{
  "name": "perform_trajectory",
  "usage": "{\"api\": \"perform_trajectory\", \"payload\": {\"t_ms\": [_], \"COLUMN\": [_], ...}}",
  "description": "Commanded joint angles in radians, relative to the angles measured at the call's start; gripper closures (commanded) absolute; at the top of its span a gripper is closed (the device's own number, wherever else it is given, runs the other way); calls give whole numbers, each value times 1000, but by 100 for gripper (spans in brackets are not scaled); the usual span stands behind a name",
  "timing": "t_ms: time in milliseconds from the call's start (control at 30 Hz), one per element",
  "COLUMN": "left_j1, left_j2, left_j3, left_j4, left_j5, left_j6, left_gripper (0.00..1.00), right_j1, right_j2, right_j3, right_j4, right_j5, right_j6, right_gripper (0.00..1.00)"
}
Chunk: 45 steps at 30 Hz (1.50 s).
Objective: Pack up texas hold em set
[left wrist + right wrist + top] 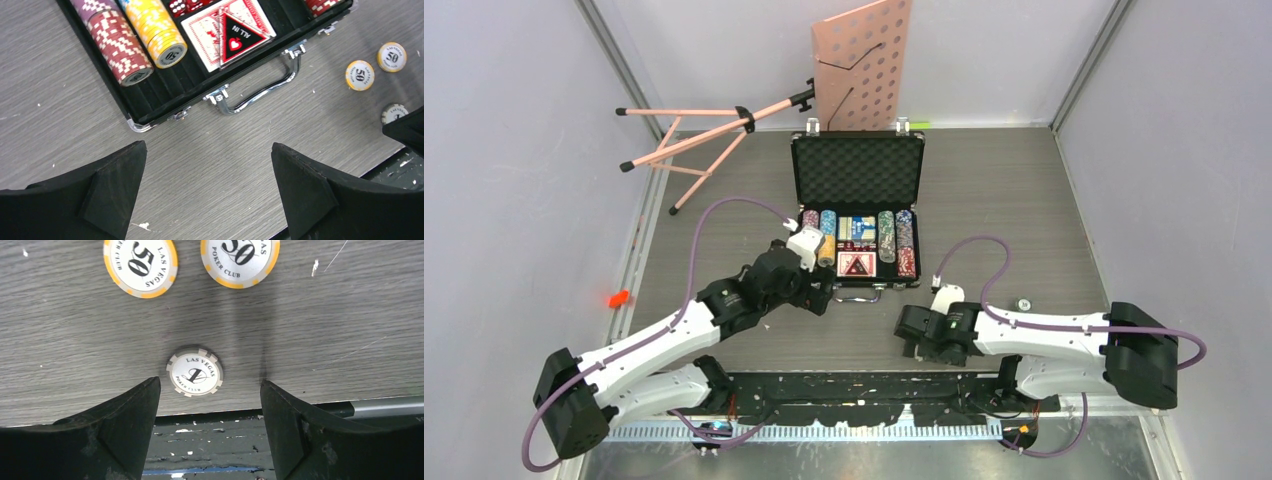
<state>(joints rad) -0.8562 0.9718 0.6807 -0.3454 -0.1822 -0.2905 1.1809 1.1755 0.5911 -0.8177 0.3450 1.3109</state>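
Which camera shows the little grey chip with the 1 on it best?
The right wrist view: the grey chip lies whole, its lettering readable. The left wrist view catches only part of it at the edge; from above I cannot find it.

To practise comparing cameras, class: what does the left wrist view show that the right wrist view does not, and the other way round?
Only the left wrist view: the open case with its handle, chip stacks, cards and dice.
Only the right wrist view: the whole face of the white chip, marked 1, just ahead of the open right fingers; the left view shows it half hidden.
Both: the two loose 50 chips on the grey table.
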Motion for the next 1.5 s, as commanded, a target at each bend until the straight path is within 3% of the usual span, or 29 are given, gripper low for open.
{"api": "perform_trajectory", "payload": {"t_ms": [0, 467, 600, 700, 767, 967, 1100, 1167, 1333, 1467], "left_j1": [3, 3, 3, 3, 3, 3, 3, 3, 3, 3], "left_j2": [-26, -10, -12, -13, -15, 3, 34, 50, 71, 66], "left_j3": [-13, -4, -3, -3, -3, -9, -6, -6, 19, 28], "left_j4": [13, 14, 13, 10, 10, 5, 57, 92, 59, 39], "left_j5": [-70, -57, -53, -43, -34, 31, 167, 235, 232, 218], "left_j6": [-58, -52, -52, -52, -54, -86, -169, -204, -211, -202], "left_gripper": [0, 0, 0, 0, 0, 0, 0, 0, 0, 0], "right_j1": [3, -4, -4, -10, -13, -14, -14, -14, -46, -55], "right_j2": [-18, 158, 192, 186, 164, 56, 14, -6, 21, 26], "right_j3": [-15, 49, 71, 73, 78, 144, 172, 170, 200, 144], "right_j4": [62, 34, 24, 35, 46, 47, 80, 86, -76, -70], "right_j5": [3, 0, 2, -5, -12, 26, 33, 38, 66, 22], "right_j6": [72, 13, -6, -16, -28, -100, -210, -245, -188, -148], "right_gripper": [22, 35, 43, 59, 64, 65, 67, 66, 34, 32]}}
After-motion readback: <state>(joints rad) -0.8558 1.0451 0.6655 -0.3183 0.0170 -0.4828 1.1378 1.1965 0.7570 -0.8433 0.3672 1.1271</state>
